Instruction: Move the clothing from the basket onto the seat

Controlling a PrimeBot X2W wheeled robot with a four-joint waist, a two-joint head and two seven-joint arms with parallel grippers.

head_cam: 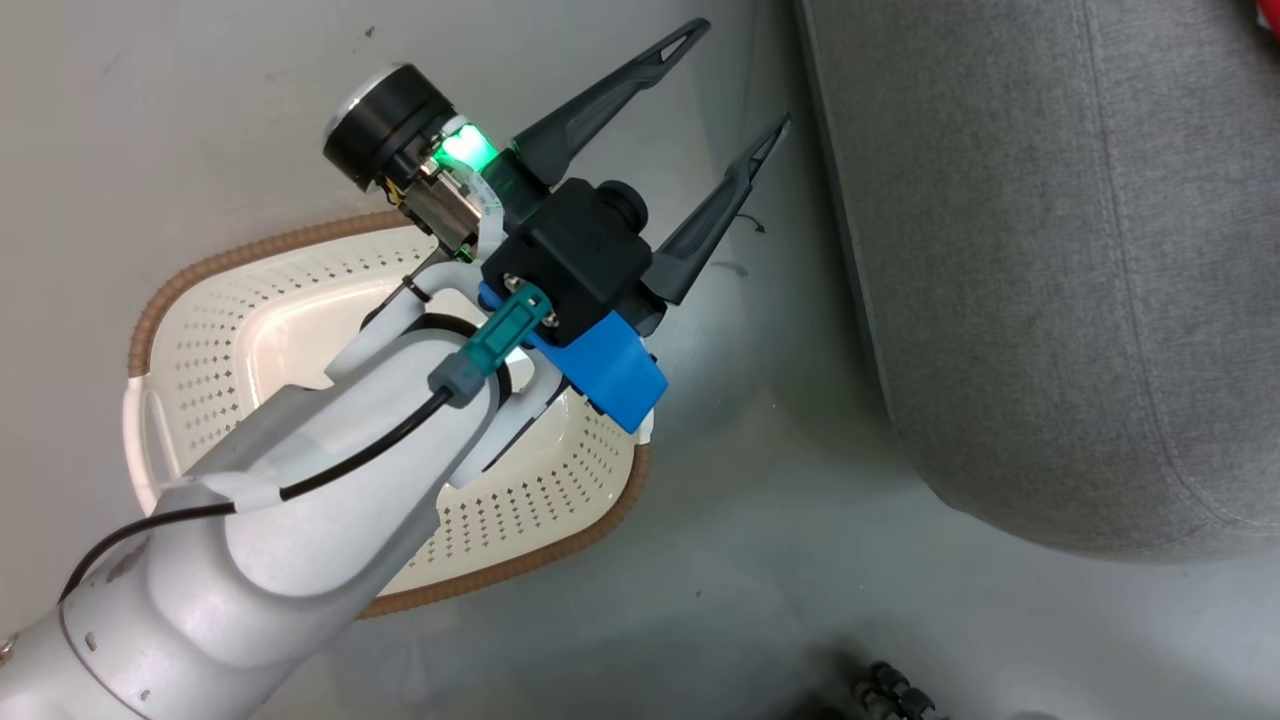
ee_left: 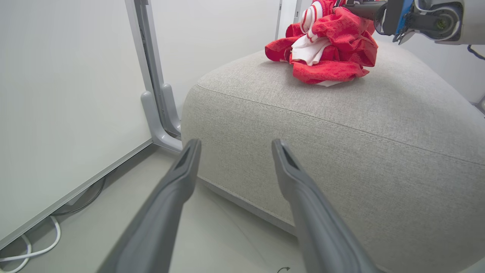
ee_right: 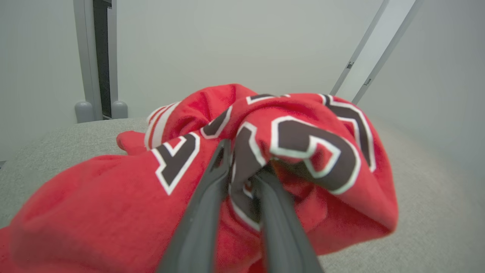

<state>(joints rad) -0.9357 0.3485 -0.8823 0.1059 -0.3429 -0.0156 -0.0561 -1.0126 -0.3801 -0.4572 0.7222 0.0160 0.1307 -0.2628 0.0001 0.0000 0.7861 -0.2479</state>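
Observation:
The clothing (ee_left: 333, 49) lies in a crumpled red heap with white bands on top of the grey seat (ee_left: 341, 132). My right gripper (ee_left: 348, 7) reaches into that heap from the side. Up close, the right gripper (ee_right: 244, 159) has its fingers nearly together with a fold of the red jersey (ee_right: 310, 151), lettered in black and white, between them; the tips are buried in fabric. My left gripper (head_cam: 741, 73) hangs open and holds nothing, its arm over the cream basket (head_cam: 250, 250), whose visible part holds no clothing. The left gripper (ee_left: 235, 143) points at the seat's side.
The seat (head_cam: 1050, 300) fills the right of the head view, with grey floor between it and the basket. A grey metal post (ee_left: 155, 94) and a white wall panel stand left of the seat. White cables (ee_left: 38, 250) lie on the floor.

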